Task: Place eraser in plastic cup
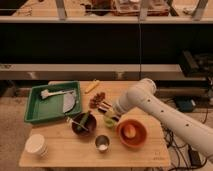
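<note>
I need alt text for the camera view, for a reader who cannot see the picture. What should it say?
A white robot arm reaches across a wooden table, its shut tool low beside a small green plastic cup. Nearby stand an orange bowl, a dark bowl, a metal cup, a white cup and a green tray.

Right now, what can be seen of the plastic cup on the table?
The plastic cup is a small, pale yellow-green tumbler that looks translucent. It stands upright near the middle of the wooden table, between the dark bowl on one side and the orange bowl on the other, with the metal cup nearer the camera. The white arm reaches down over it, so the tool covers part of its rim; its contents cannot be seen.
</note>
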